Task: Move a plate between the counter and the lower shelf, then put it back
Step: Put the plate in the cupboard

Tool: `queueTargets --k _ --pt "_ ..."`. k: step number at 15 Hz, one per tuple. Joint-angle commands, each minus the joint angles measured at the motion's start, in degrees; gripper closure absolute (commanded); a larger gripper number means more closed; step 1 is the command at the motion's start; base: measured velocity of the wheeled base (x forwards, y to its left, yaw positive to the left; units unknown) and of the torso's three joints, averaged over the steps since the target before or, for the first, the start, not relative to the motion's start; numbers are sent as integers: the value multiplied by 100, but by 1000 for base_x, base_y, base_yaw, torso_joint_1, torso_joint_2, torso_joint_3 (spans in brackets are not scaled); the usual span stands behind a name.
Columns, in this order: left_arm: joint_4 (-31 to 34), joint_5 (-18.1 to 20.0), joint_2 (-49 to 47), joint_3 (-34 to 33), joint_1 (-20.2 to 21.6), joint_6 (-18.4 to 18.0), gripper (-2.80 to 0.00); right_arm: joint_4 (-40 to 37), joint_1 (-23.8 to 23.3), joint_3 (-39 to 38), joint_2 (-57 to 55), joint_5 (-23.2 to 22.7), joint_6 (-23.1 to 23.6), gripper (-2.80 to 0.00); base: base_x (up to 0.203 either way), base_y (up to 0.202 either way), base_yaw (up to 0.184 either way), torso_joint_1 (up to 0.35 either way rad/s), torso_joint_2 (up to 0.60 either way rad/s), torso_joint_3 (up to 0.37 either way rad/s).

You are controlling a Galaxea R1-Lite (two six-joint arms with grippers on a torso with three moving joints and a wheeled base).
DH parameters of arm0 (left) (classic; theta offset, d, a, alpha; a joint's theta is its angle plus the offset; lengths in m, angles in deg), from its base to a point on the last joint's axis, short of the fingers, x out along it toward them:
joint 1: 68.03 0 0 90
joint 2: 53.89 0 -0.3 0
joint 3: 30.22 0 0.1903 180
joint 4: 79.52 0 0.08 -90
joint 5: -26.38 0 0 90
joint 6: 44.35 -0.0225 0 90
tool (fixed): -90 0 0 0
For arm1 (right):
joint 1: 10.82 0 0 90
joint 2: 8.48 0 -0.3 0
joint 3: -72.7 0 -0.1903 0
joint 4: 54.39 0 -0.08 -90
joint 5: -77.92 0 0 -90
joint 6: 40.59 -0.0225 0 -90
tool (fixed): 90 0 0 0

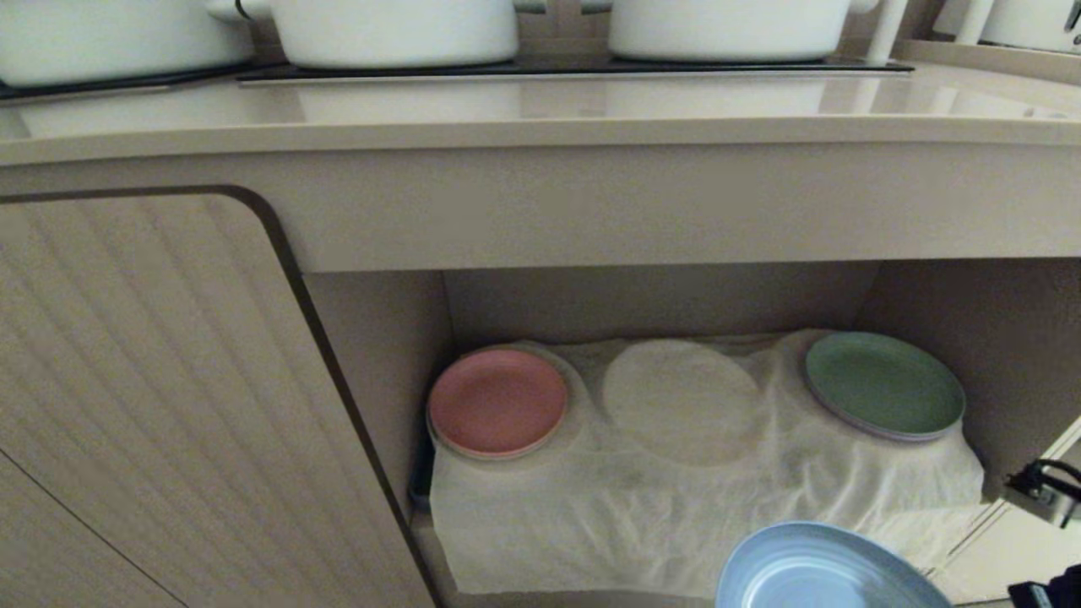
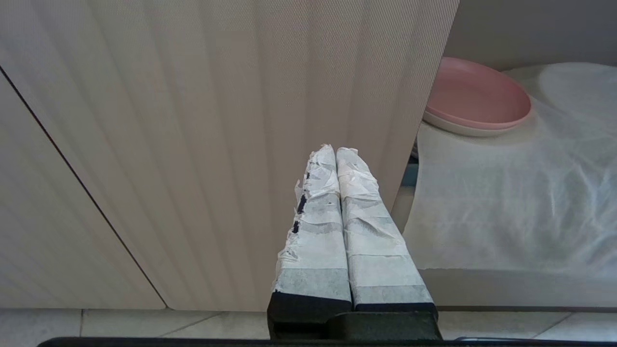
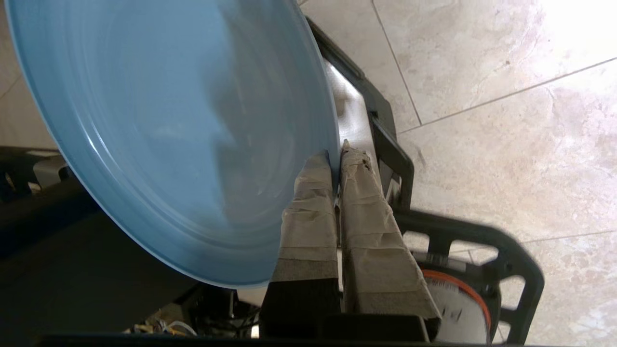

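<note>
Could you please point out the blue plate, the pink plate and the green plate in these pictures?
blue plate (image 1: 811, 574): head view, on its ringed inner face.
pink plate (image 1: 498, 401): head view, on the middle of its flat face.
green plate (image 1: 882, 382): head view, on the middle of its face.

Glossy smooth counter (image 1: 540, 118), crinkled thin cloth (image 1: 676, 507), and a smooth, probably plastic plate (image 3: 168, 135).

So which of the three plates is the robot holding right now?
The light blue plate. The right gripper is pinched shut on its rim, out in front of the shelf, while the pink plate and the green plate rest on the cloth.
</note>
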Motion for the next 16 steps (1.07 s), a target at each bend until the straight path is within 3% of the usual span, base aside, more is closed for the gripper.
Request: queueTargets --k 1,8,16 --pt "-1 -2 2 0 0 3 0 264 0 6 -432 -12 -84 0 0 0 0 0 0 0" --pt "-1 -2 2 0 0 3 0 1046 8 239 -1270 -20 -373 0 0 0 0 0 0 0" --pt "-1 -2 2 0 0 3 0 1698 26 863 -2140 72 -1035 0 0 0 0 0 0 0"
